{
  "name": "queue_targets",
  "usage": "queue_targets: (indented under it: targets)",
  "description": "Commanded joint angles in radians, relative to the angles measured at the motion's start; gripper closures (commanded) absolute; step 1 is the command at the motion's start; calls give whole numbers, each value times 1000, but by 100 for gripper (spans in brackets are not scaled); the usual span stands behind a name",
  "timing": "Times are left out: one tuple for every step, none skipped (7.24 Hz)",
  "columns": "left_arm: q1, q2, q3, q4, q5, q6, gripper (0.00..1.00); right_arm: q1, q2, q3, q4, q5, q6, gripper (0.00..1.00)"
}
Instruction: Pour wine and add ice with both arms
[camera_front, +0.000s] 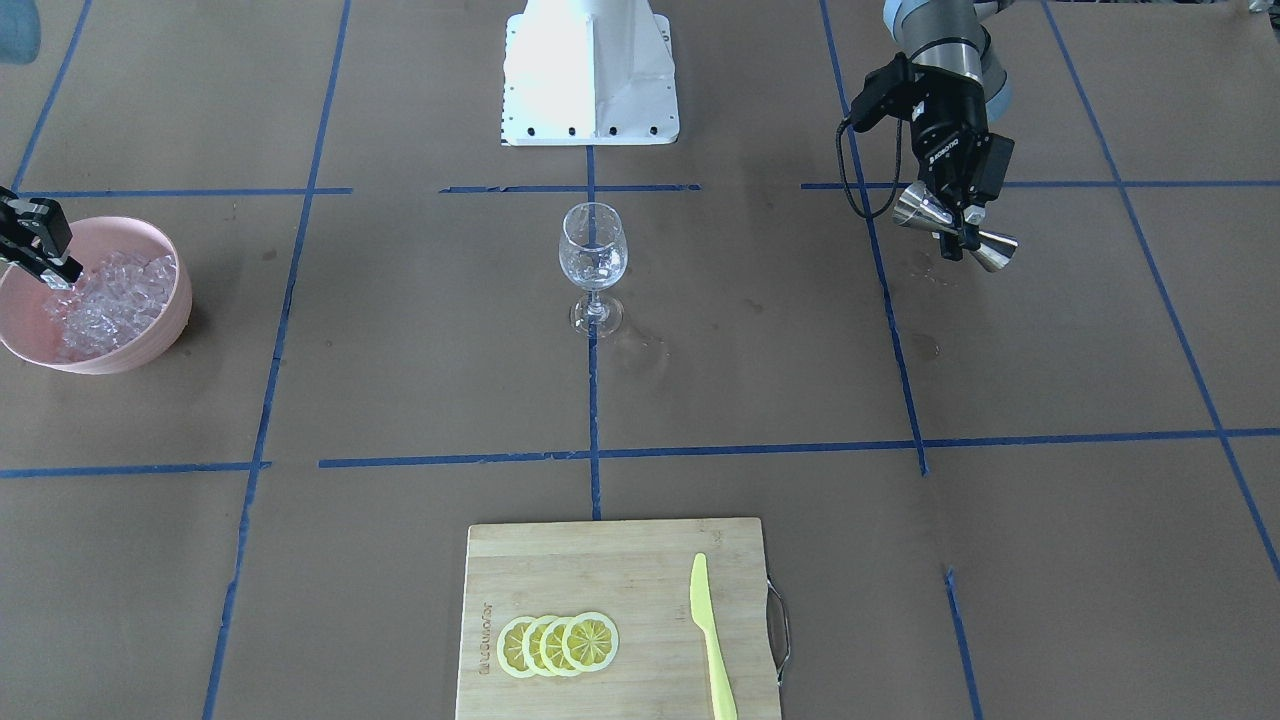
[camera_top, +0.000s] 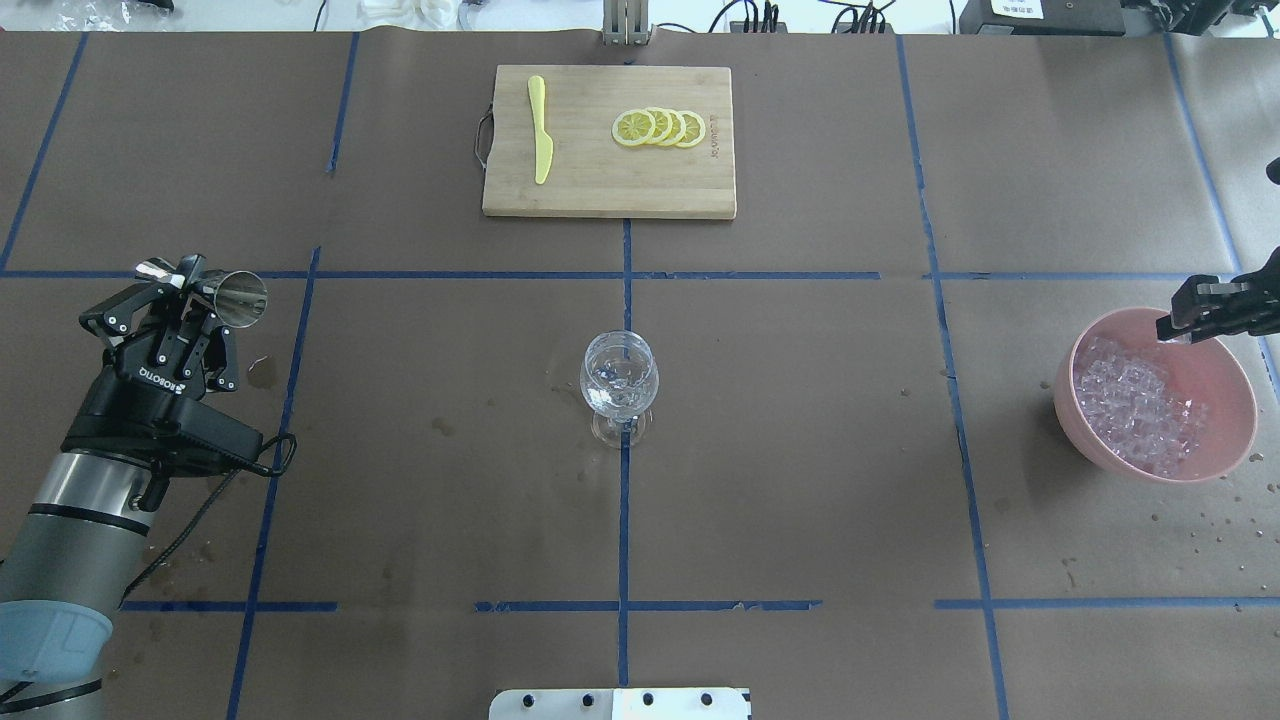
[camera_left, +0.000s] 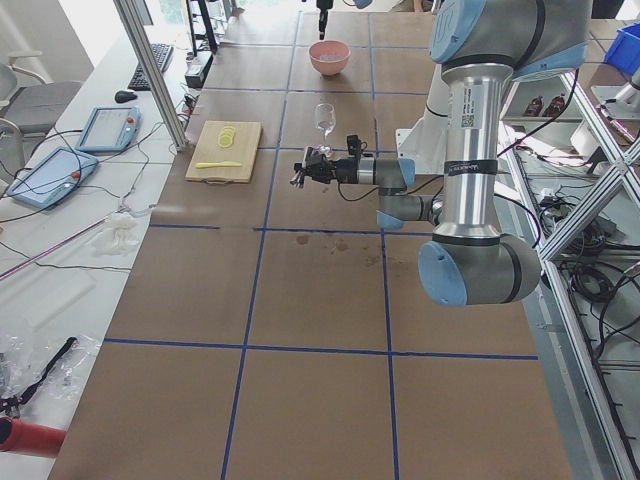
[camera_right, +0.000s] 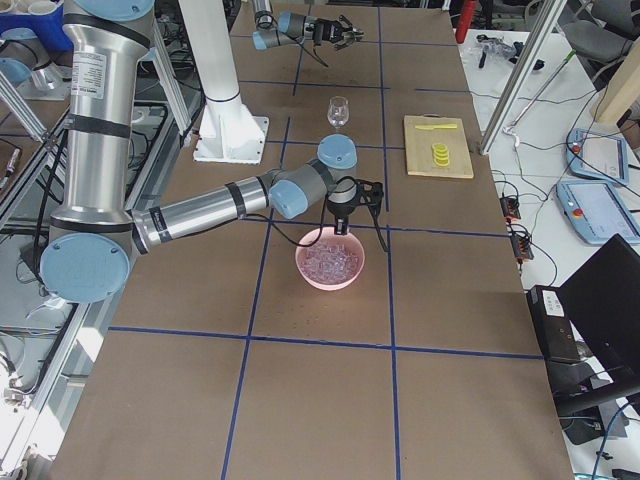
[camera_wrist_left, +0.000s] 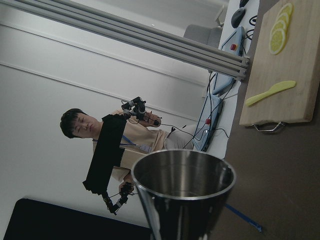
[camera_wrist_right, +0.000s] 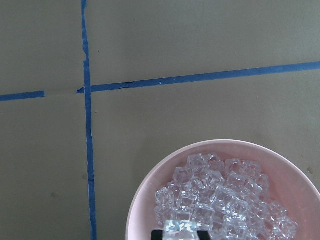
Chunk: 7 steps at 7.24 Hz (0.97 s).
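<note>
Left black two-finger gripper (camera_top: 185, 285) clamps a steel double-cone jigger (camera_top: 240, 298), tipped sideways. Far right, glossy whitish-clear ice cubes (camera_top: 1135, 410) fill a pink round bowl (camera_top: 1222, 382); the right gripper (camera_top: 1172, 333) pinches one cube near its rim.

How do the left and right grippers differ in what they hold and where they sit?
The left gripper is clamped on a steel jigger tipped on its side; the right gripper pinches one ice cube. The left gripper hangs over bare table, apart from the wine glass; the right gripper is over the pink bowl. Both are shut on something, on opposite sides of the glass.
</note>
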Motion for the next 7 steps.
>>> queue_targets:
  targets:
    - [0, 19, 3, -1, 23, -16, 100, 4, 4, 17, 0, 3, 3, 100]
    - [1, 24, 5, 0, 18, -22, 100, 4, 4, 28, 0, 1, 4, 100]
    - [3, 22, 6, 4, -5, -142, 100, 7, 4, 31, 0, 1, 4, 100]
    - [5, 24, 8, 5, -50, -285, 100, 7, 4, 37, 0, 1, 4, 100]
    - [5, 24, 14, 5, -65, -377, 100, 8, 4, 48, 0, 0, 6, 100]
    - [6, 22, 87, 2, -68, -525, 100, 8, 4, 57, -1, 1, 8, 100]
    - [6, 22, 115, 1, -75, -632, 100, 10, 3, 59, -1, 1, 8, 100]
